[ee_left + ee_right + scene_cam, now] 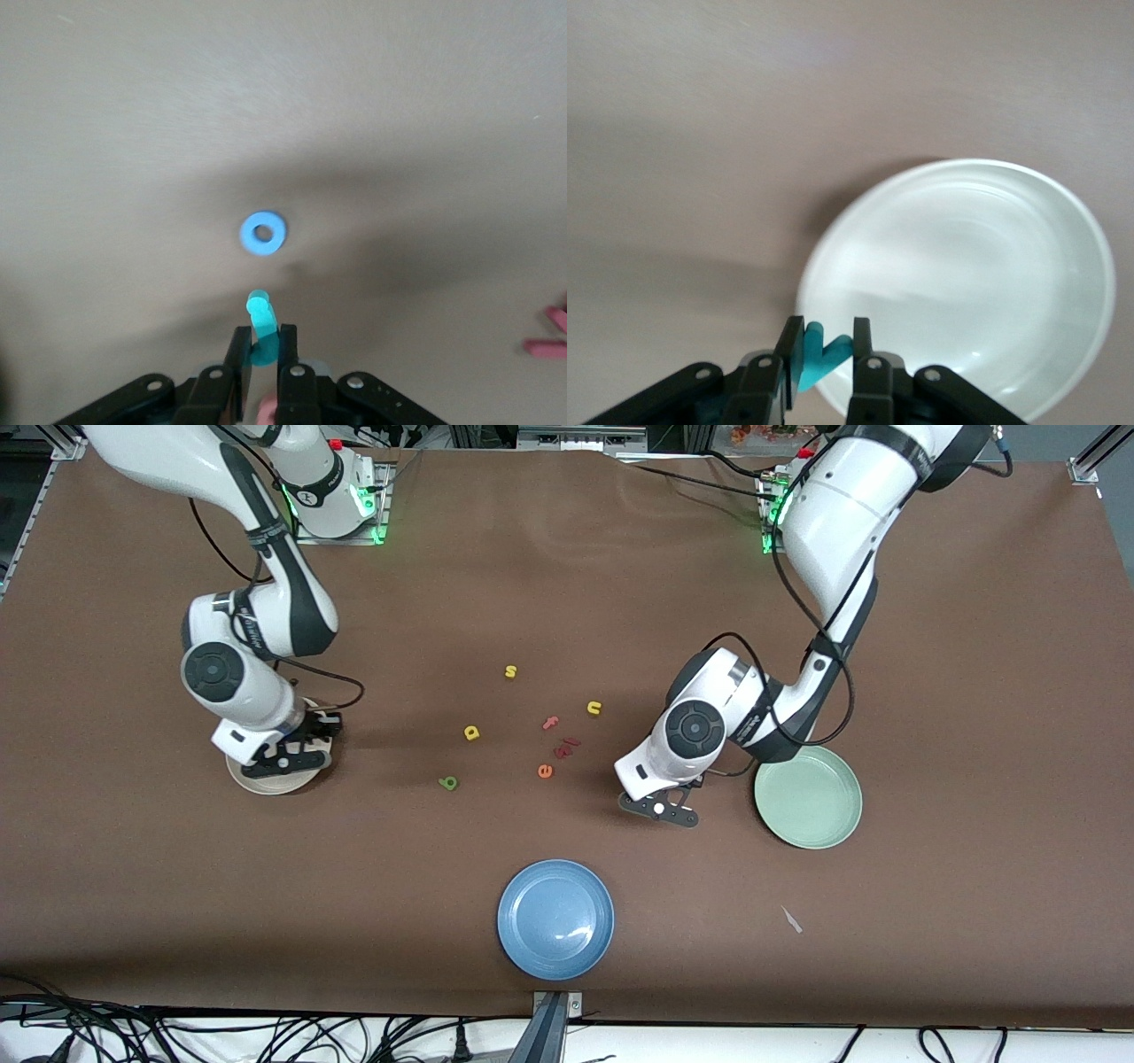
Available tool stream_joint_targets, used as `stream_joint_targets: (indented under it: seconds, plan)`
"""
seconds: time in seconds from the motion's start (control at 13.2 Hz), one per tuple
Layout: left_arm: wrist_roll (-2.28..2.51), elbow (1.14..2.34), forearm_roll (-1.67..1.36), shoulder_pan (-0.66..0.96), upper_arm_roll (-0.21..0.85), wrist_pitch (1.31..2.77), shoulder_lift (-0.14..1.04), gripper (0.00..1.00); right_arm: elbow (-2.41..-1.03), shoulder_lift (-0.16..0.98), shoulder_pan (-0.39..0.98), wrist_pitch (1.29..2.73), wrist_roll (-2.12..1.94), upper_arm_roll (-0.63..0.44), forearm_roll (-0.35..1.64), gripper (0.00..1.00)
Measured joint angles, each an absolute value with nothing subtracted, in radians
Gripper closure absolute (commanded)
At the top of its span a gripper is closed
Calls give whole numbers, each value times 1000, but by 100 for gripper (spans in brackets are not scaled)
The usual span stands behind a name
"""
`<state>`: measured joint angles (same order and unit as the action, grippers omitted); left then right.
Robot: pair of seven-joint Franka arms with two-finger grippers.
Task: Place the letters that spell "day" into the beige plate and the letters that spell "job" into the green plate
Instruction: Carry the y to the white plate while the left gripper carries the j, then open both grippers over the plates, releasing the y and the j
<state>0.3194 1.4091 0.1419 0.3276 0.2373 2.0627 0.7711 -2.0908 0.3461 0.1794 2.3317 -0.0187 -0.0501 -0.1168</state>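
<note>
My left gripper (261,335) is shut on the teal hooked j (262,320), low over the brown table beside the green plate (808,797); in the front view this left gripper (660,808) hides the j. The blue ring o (263,234) lies flat just ahead of its fingertips. My right gripper (824,329) is shut on the teal y (822,356) over the rim of the beige plate (957,283); the front view shows that right gripper (283,760) above the beige plate (252,784). The yellow a (471,732) and green d (448,783) lie mid-table.
Mid-table also lie a yellow s (510,671), a yellow u (594,708), a pink f (550,723), dark red pieces (567,746) and an orange e (545,771). A blue plate (555,919) sits nearer the front camera. A small white scrap (791,919) lies beside it.
</note>
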Motion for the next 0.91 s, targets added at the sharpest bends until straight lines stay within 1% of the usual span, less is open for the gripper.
stream_joint_targets:
  seconds: [0.15,0.23,0.3,0.38,0.46,0.68,0.76,0.91]
  plan:
    - [318,1409,142,304,235,2020,728,99,-2103,345,177,2347,-123,-100,-106,90]
    - [311,1410,142,289,233,2012,720,99,-2111,346,176,2362,-167,-117,-91,82]
    - [299,1411,142,273,228,2010,720,99,-2119,348,175,2377,-202,-127,-76,61]
    - [287,1415,143,251,224,2010,720,99,-2124,352,174,2386,-218,-132,-69,7]
    - [281,1421,143,226,223,2008,720,99,-2125,355,171,2389,-220,-133,-62,0]
    - [256,1426,143,179,221,1999,721,99,-2125,358,172,2390,-223,-130,-12,0]
    - [237,1429,143,165,218,1999,721,96,-2123,358,174,2390,-220,-127,-4,0]
    - [172,1439,143,127,213,1998,722,97,-2116,358,177,2390,-183,-114,0,0]
